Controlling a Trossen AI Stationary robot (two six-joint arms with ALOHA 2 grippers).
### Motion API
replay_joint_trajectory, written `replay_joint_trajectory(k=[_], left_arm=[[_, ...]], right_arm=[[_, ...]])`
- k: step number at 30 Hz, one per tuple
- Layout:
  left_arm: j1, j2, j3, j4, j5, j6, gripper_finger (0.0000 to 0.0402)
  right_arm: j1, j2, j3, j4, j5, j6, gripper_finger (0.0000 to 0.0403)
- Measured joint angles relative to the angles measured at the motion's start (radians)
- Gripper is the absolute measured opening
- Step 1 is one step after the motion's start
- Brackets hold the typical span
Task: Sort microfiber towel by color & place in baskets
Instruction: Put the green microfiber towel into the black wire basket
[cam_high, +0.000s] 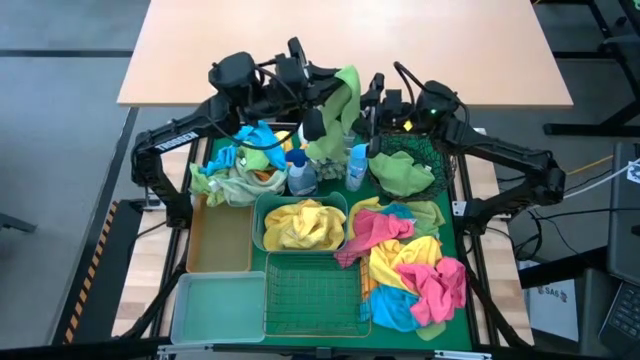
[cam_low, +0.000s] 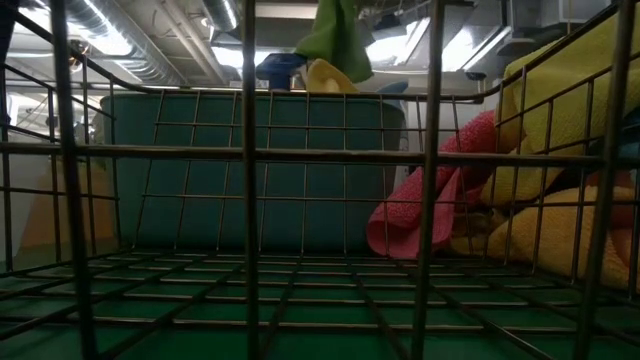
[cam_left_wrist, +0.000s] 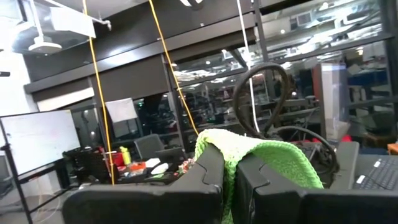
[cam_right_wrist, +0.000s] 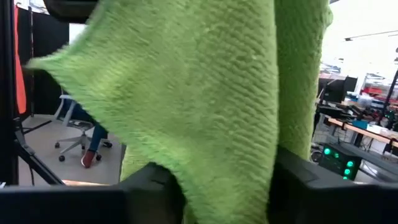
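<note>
A lime-green microfiber towel (cam_high: 338, 112) hangs in the air over the far part of the green mat and shows at the top of the low view (cam_low: 335, 35). My left gripper (cam_high: 335, 82) is shut on its upper part. My right gripper (cam_high: 373, 104) is beside it on the right, open, with the green towel (cam_right_wrist: 205, 106) hanging between its fingers. The round black mesh basket (cam_high: 432, 152) holds another green towel (cam_high: 403, 172). The teal tub (cam_high: 258, 222) holds yellow towels (cam_high: 303, 225). The tan tray (cam_high: 220, 238), clear bin (cam_high: 215, 305) and green wire basket (cam_high: 315, 295) are nearer. My left gripper pinches a fold of the green towel (cam_left_wrist: 214, 142) between its two fingers (cam_left_wrist: 205, 168). The cloth bulges out past the fingertips and drapes over the right finger. The towel hangs clear of the table below the gripper. My right gripper: whether its fingers touch the towel cannot be told.
Two bottles (cam_high: 300, 175) (cam_high: 357, 165) stand under the hanging towel. A pile of blue, green and yellow towels (cam_high: 235, 170) lies at the far left. A pile of pink, yellow and blue towels (cam_high: 410, 265) fills the right side. The low view looks through the wire basket's bars (cam_low: 250, 180).
</note>
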Motion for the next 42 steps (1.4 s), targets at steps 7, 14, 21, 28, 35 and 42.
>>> replay_joint_trajectory(k=[7,14,21,28,35,42], left_arm=[[0.0,0.0,0.0,-0.002,-0.003,-0.001,0.0008],[0.0,0.0,0.0,-0.004,-0.014,-0.047,0.0068],[0.001,-0.001,0.0,-0.063,-0.125,-0.046,0.0127],[0.001,-0.001,0.0,-0.123,-0.147,-0.046,0.0146],[0.001,-0.001,0.0,-0.202,-0.12,-0.046,0.0145],[0.0,-0.001,0.0,-0.271,-0.105,-0.046,0.0136]], right_arm=[[0.0,-0.002,0.013,-0.004,-0.001,0.0,0.0011],[-0.018,-0.07,0.013,-0.061,0.003,0.024,0.0008],[-0.106,-0.222,0.014,-0.21,0.035,0.026,0.0008],[-0.244,-0.388,0.014,-0.453,0.077,0.025,0.0007],[-0.359,-0.508,0.015,-0.737,0.194,0.02,0.0005],[-0.395,-0.51,0.014,-1.022,0.227,-0.004,0.0006]])
